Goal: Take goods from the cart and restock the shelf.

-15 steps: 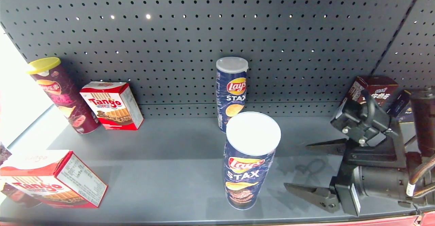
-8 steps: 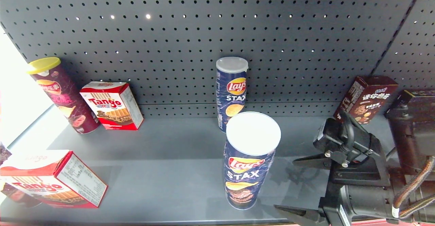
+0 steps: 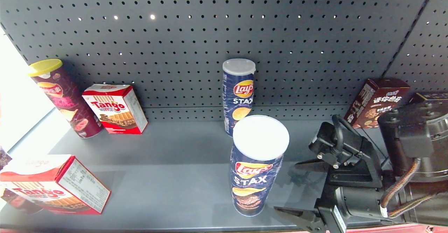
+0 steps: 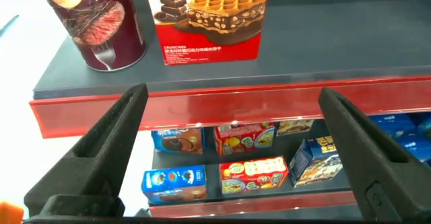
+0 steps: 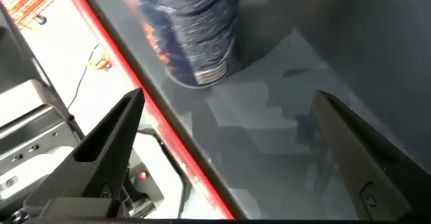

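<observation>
Two blue chip cans stand on the grey shelf (image 3: 168, 177): the front can (image 3: 257, 170) near the shelf's edge and the back can (image 3: 239, 93) by the pegboard. My right gripper (image 3: 297, 189) is open and empty, just right of the front can and not touching it. In the right wrist view the same can (image 5: 199, 29) stands beyond the right gripper (image 5: 229, 99), close to the red shelf edge (image 5: 135, 69). My left gripper (image 4: 234, 96) is open and empty, in front of the red shelf edge (image 4: 229, 99), facing a wafer box (image 4: 209, 15) and a maroon can (image 4: 101, 22).
On the left of the shelf stand a maroon can with a yellow lid (image 3: 63, 96) and two red wafer boxes (image 3: 117, 108) (image 3: 52, 184). A brown chocolate box (image 3: 379, 100) leans at the back right. Lower shelves hold several small boxes (image 4: 249, 163).
My open right gripper has drawn back toward the shelf's front edge and shifted a little left, nearer the front can. The cans and boxes have not moved.
</observation>
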{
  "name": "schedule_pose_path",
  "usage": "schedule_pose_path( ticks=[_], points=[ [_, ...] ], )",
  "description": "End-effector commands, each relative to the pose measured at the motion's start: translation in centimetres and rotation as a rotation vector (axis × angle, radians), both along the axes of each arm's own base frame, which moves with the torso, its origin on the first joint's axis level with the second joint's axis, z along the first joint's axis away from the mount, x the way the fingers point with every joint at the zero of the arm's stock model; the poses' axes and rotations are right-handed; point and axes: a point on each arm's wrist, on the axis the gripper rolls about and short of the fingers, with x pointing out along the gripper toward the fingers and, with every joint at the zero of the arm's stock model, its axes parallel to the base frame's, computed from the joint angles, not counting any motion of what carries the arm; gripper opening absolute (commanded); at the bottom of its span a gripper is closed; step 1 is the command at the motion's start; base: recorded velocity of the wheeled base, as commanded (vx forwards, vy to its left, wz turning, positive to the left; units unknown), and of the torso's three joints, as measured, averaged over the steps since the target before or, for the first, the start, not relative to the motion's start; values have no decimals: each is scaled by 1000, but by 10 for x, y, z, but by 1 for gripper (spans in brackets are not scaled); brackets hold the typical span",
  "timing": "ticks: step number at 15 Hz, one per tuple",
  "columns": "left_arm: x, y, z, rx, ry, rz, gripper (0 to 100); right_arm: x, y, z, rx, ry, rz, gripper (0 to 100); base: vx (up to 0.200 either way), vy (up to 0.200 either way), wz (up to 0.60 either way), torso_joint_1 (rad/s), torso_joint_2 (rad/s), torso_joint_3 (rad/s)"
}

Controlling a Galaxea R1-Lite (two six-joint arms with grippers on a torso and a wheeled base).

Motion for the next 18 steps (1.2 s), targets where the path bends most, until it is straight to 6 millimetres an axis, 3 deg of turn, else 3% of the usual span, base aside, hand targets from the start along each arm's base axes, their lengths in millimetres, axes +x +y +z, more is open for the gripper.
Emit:
schedule_pose_path(
  ticks=[1, 10, 18],
  points=[
    [0, 0, 0, 0, 2, 0, 100, 6, 3, -1, -6, 3, -12, 100, 0, 0, 0, 0, 0, 0],
    [0, 0, 0, -2, 2, 0, 100, 32, 1, 2, -3, -5, -92, 100, 0, 0, 0, 0, 0, 0],
    [0, 0, 0, 0, 2, 0, 100, 16, -11, -2, -12, 3, -81, 100, 0, 0, 0, 0, 0, 0]
  ],
)
